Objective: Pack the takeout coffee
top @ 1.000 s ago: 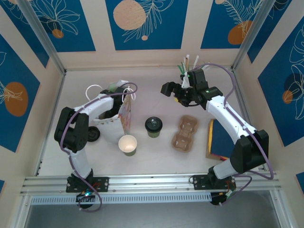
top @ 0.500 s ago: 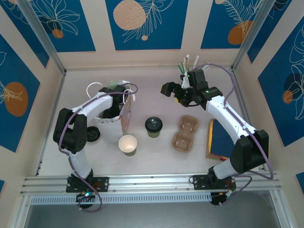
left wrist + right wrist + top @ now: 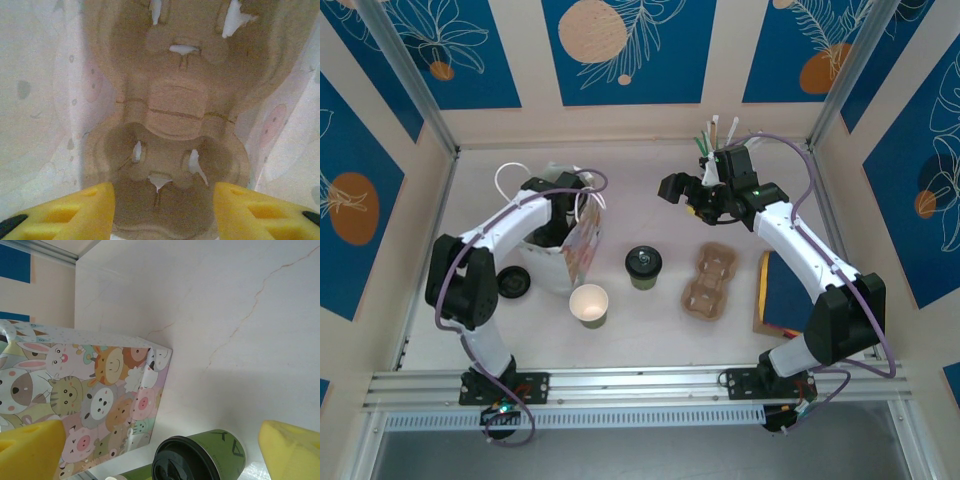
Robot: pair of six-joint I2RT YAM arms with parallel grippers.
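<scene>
Lidded takeout coffee (image 3: 643, 264) stood mid-table, not yet packed. At its nine o'clock, the left gripper (image 3: 162, 197) hung inside the cartoon-animal gift bag (image 3: 572, 258), fingers parted, apparently empty, above a cardboard cup carrier (image 3: 170, 115). At one o'clock, the right gripper (image 3: 685, 195) gaped wide, empty.

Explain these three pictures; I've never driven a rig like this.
Two robot arms stand at the near edge of the table, each ending in a two-fingered pincer. The overhead camera shows both. The left arm reaches into the cartoon-animal paper gift bag; its wrist camera looks inside at a brown moulded-pulp cup carrier, left pincer open, empty. The right pincer hangs open; its camera sees the bag and the dark-green paper cup with black lid. Also on the table: an open green cup, a loose black lid, a second pulp carrier.
</scene>
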